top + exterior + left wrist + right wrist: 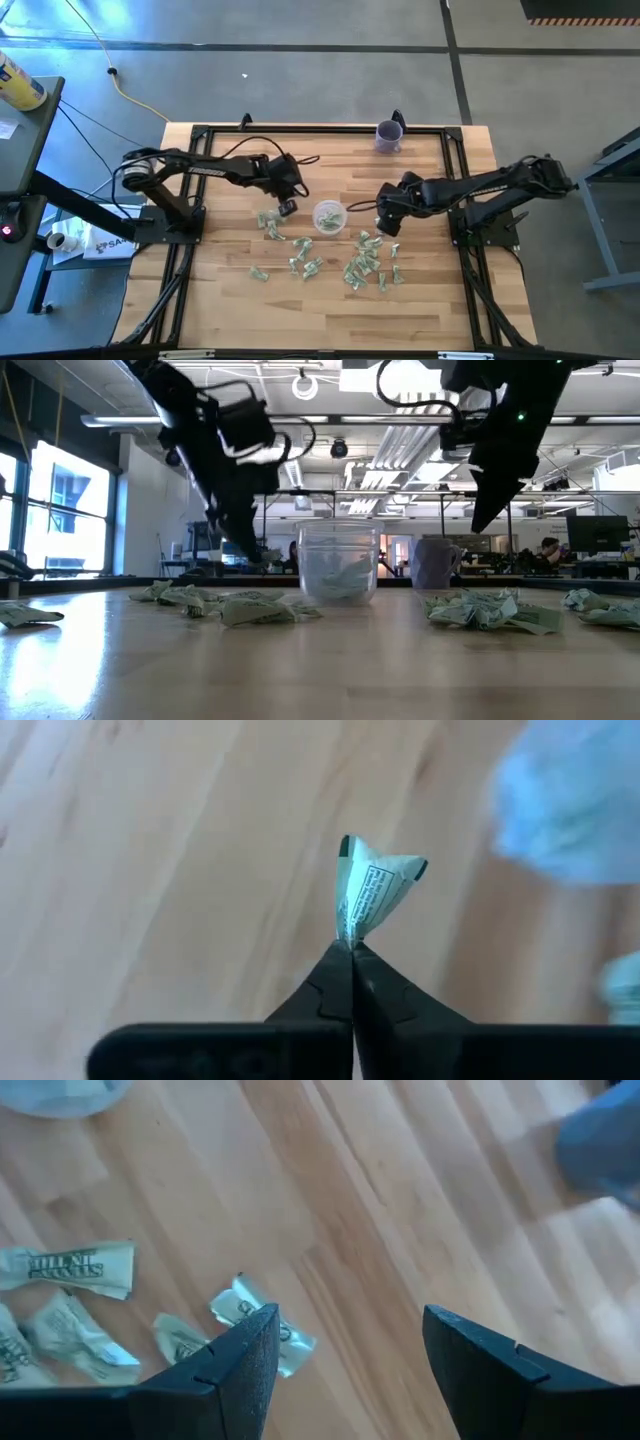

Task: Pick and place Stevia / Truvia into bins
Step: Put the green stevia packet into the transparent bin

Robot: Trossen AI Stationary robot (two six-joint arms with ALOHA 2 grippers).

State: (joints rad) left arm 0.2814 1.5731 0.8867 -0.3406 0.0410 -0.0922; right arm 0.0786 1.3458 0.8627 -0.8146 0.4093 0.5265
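Note:
Many pale green and white Stevia sachets point(360, 265) lie flat and scattered on the wooden table, some left of the cup point(268, 222). The bin, a small clear cup point(329, 216), stands upright among them with a few sachets inside point(338, 575). My left gripper point(287, 207) is just left of the cup, shut on one crumpled sachet point(372, 890). My right gripper point(388, 225) hangs open to the right of the cup, above loose sachets point(260, 1320), with nothing between its fingers point(345, 1340). My left gripper pinches one end of the sachet point(347, 932) between its two fingertips. Only the tips are on it, and the rest of the paper fans out beyond them. The fingers slant down from the table's left. The sachet sits above the wood, touching nothing else.
A purple cup point(389, 136) stands at the table's far edge, right of centre. A black frame point(200, 130) runs around the tabletop. Bare wood lies between the clear cup and the far edge. A side table with a bottle point(20, 82) stands off to the left.

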